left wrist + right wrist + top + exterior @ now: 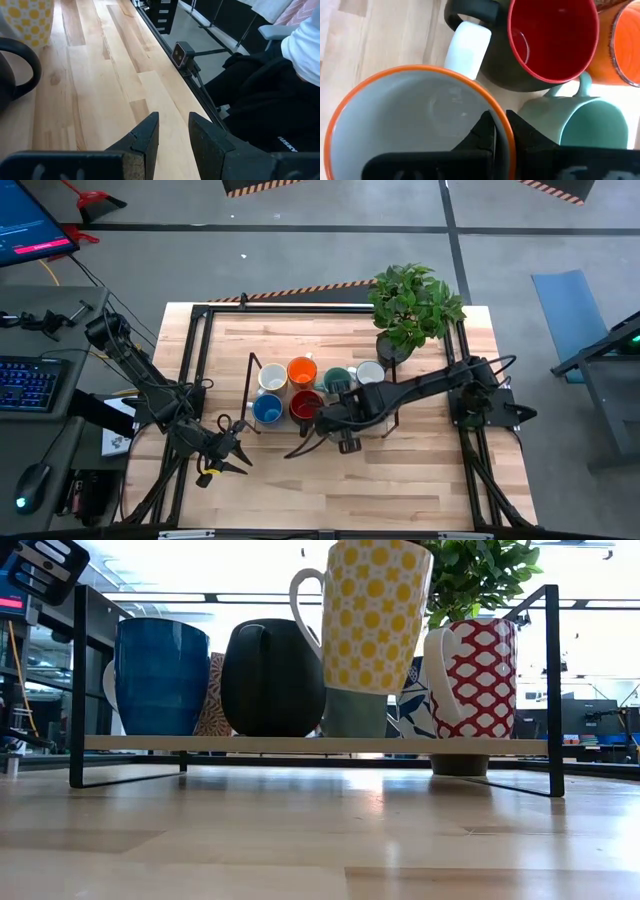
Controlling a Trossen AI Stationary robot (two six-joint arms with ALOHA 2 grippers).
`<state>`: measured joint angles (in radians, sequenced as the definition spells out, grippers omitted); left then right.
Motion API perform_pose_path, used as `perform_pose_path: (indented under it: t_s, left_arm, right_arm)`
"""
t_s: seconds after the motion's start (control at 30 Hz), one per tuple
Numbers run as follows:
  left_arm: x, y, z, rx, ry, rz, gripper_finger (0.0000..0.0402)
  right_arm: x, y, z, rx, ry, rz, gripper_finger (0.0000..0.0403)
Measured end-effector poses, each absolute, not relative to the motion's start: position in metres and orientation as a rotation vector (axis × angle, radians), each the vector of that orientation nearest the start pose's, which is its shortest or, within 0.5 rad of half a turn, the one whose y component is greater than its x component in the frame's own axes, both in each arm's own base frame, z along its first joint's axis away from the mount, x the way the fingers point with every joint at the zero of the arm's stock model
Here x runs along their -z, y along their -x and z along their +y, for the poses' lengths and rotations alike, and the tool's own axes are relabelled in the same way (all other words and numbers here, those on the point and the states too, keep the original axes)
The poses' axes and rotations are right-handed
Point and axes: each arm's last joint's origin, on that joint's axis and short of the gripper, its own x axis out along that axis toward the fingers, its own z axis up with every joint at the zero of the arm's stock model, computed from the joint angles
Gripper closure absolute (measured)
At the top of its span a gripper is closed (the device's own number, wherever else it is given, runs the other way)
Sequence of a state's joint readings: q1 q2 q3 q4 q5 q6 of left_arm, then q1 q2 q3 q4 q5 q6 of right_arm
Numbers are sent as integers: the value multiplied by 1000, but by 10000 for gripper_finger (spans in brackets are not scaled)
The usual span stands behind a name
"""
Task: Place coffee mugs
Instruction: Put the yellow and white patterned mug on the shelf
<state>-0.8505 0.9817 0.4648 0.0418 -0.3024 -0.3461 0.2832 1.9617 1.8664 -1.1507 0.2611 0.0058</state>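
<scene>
- Your right gripper (501, 131) is pinched shut on the rim of a yellow-patterned mug (415, 125) — one finger inside the white bowl, one outside the orange-edged lip. A rim pinch lets you carry the mug upright, mouth up, and lower it among its neighbours without needing room around the body.
- In the low view that yellow-patterned mug (372, 625) hangs above the shelf (300, 744), its base clear of the board — so I judge it is not yet set down.
- From above, the right arm reaches in from 3 o'clock to the table's centre, over the front edge of the rack (252, 395).
- Mugs already on the shelf sit packed close, which leaves you only a narrow slot: a white mug (271, 378), an orange mug (302, 372), a blue mug (266, 410), the dark mug with the red inside (306, 405), a teal mug (336, 380) and another pale mug (370, 373).
- The plant pot (392, 348) stands at 1 o'clock, just behind the rack; keep clear of it.
- Your left gripper (228, 452) waits at 8 o'clock with its fingers (145, 137) spread a little and nothing between them, out of the way of the rack.
</scene>
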Motion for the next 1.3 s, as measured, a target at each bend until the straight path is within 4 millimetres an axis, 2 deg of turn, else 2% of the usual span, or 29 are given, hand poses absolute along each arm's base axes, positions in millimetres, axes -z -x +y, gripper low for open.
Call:
perform_pose_path:
  t_s: [0.17, 0.47, 0.9, 1.3]
  left_arm:
    - [-210, -139, -145, 457, 71, 488, 307]
    - [-211, -139, -145, 457, 72, 487, 307]
    - [-211, -139, -145, 458, 71, 488, 307]
    - [-211, -139, -145, 458, 72, 488, 307]
  right_arm:
    - [-291, -390, 101, -37, 353, 1205, 403]
    - [-270, -399, 93, -52, 411, 1285, 403]
    - [-270, -398, 83, -13, 380, 1316, 401]
    - [-271, -398, 83, -18, 365, 1314, 364]
